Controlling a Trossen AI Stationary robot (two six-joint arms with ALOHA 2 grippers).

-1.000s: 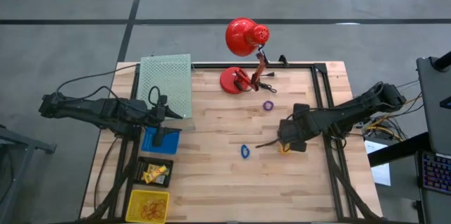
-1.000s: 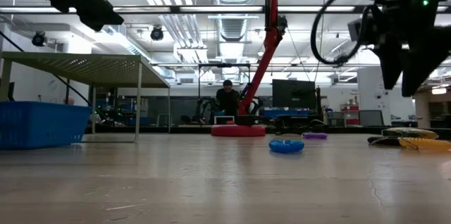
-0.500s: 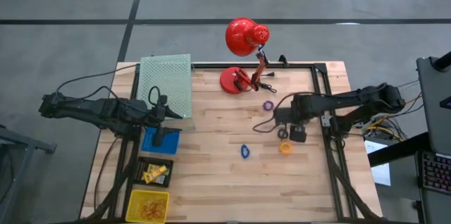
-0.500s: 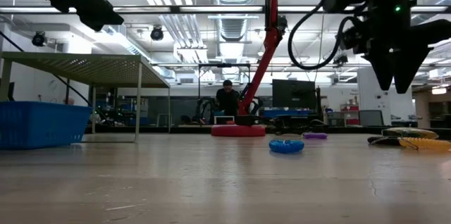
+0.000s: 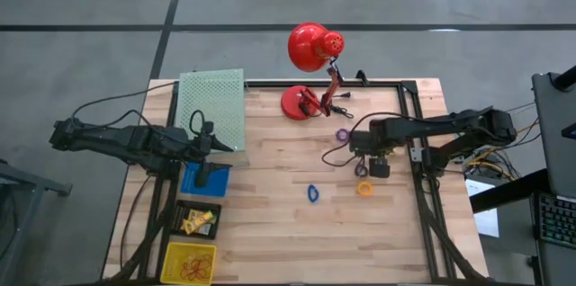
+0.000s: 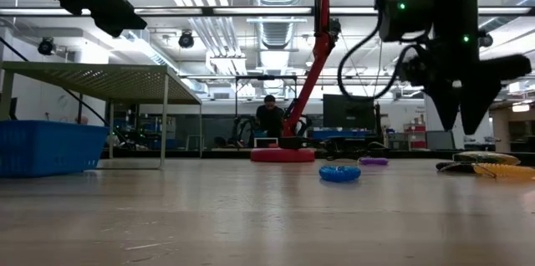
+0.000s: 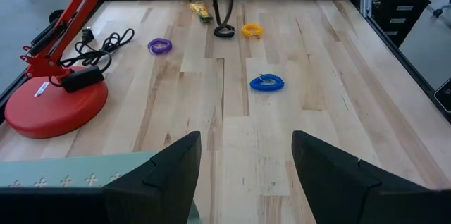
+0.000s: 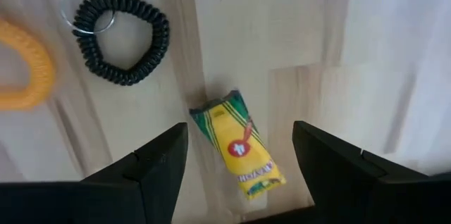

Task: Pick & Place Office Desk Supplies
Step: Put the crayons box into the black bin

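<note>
A yellow packet (image 8: 239, 146) lies flat on the wooden table, and my right gripper (image 8: 243, 178) hangs open above it, pointing down, one finger on either side and clear of it. In the low view the right gripper (image 6: 461, 122) is well above the tabletop. Beside the packet lie a black coil ring (image 8: 123, 37) and an orange ring (image 8: 21, 72). A blue ring (image 5: 312, 193) and a purple ring (image 5: 342, 134) lie farther toward the middle. My left gripper (image 7: 246, 182) waits open at the table's left, near the green perforated board (image 5: 212, 106).
A red desk lamp (image 5: 304, 102) with its black cord stands at the far edge. At the left are a blue tray (image 5: 205, 178), a black tray (image 5: 198, 220) holding yellow packets and a yellow tray (image 5: 191, 262) holding rubber bands. Bare wood lies between the rings and the trays.
My right gripper has swung from over the orange ring toward the table's far edge, rolling its wrist, and now hangs over the yellow packet. It has stayed open. The things on the table have not moved.
</note>
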